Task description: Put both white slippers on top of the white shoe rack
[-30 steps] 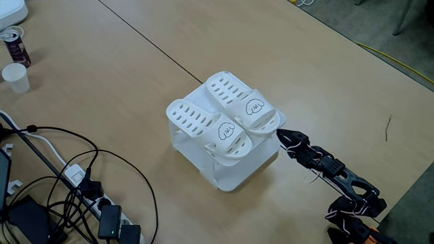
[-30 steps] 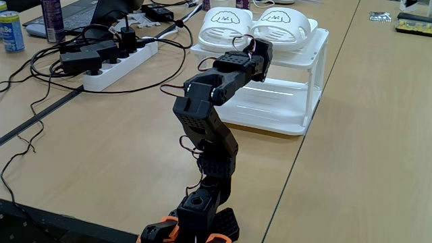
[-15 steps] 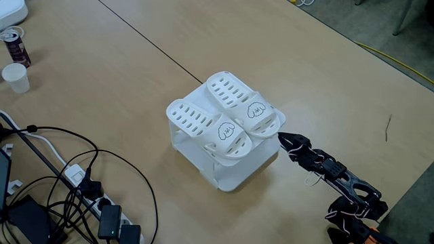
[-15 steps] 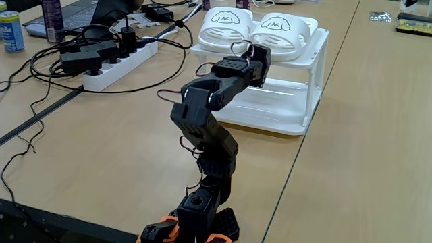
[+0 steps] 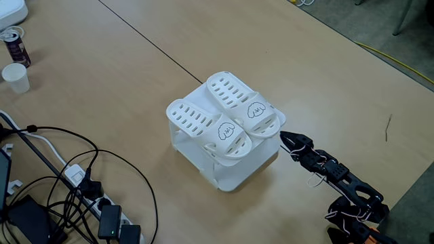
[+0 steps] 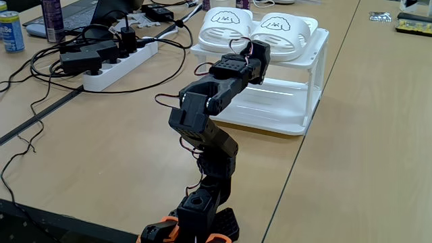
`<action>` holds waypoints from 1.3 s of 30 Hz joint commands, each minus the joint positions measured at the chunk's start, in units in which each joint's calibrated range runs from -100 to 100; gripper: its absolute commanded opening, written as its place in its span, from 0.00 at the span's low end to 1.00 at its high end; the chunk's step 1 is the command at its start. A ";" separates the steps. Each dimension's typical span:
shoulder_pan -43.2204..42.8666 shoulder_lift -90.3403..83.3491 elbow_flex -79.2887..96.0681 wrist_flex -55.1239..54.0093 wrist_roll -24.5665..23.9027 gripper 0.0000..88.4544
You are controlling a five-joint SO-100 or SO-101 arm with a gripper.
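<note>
Both white slippers (image 5: 203, 123) (image 5: 241, 100) lie side by side on the flat top of the white shoe rack (image 5: 234, 173), their cartoon-face toes toward the arm. In the other fixed view they are the two slippers (image 6: 226, 23) (image 6: 283, 27) on the rack (image 6: 287, 118) behind the arm. My black gripper (image 5: 285, 136) hovers just off the rack's near corner, touching neither slipper. Its fingers come to a closed point with nothing between them. From behind, the gripper (image 6: 260, 57) sits in front of the rack's top edge.
A power strip (image 5: 102, 217) with tangled black cables lies at the lower left, a paper cup (image 5: 15, 76) and a can (image 5: 13, 44) at the far left. The power strip (image 6: 115, 67) is left of the arm. The table edge runs along the right.
The arm has drawn back a little from the rack, its tip sliding away from the slippers. Slippers and rack have not moved.
</note>
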 commanded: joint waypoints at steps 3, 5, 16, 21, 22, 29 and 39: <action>-0.21 -1.52 -3.24 -0.12 0.42 0.01; -0.21 -0.68 -3.33 -0.12 0.42 0.01; -0.21 9.42 -13.61 -0.12 0.42 0.01; -0.21 11.86 -15.87 -0.12 0.42 0.01; -0.21 12.19 -16.05 -0.12 0.42 0.01; -0.29 10.34 -13.88 -0.12 0.42 0.01; 0.28 -3.79 -1.70 -0.12 0.42 0.01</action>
